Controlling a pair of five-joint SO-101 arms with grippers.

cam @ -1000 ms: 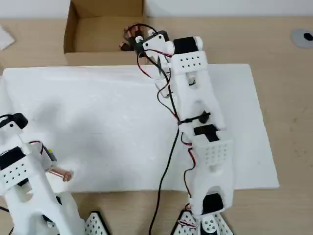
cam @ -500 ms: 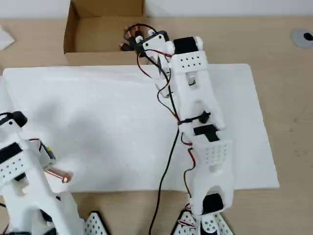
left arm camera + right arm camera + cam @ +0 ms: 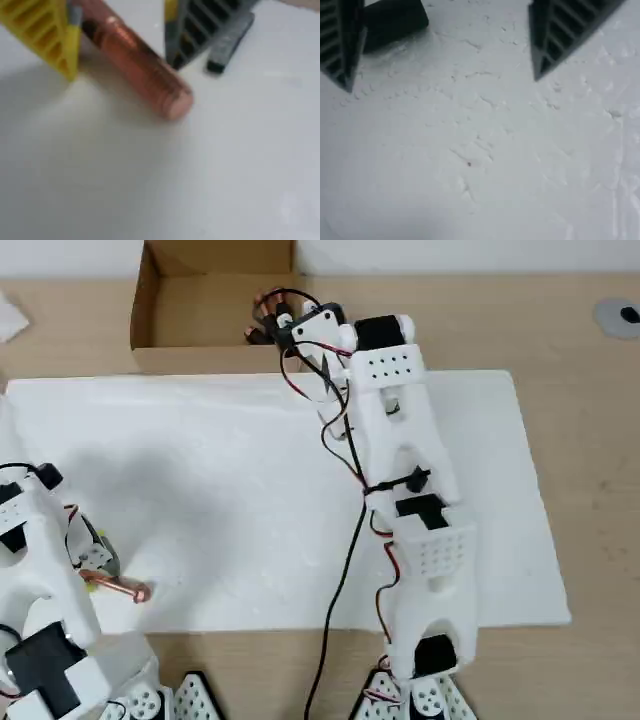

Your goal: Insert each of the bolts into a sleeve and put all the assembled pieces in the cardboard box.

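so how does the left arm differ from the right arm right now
The left arm sits folded at the foam board's near left corner; the right arm stretches across it to the cardboard box. A copper piece sticks out of the left tool, low over the foam; the right tool is open with nothing in it. Both arms are white, and both tools are over the board.
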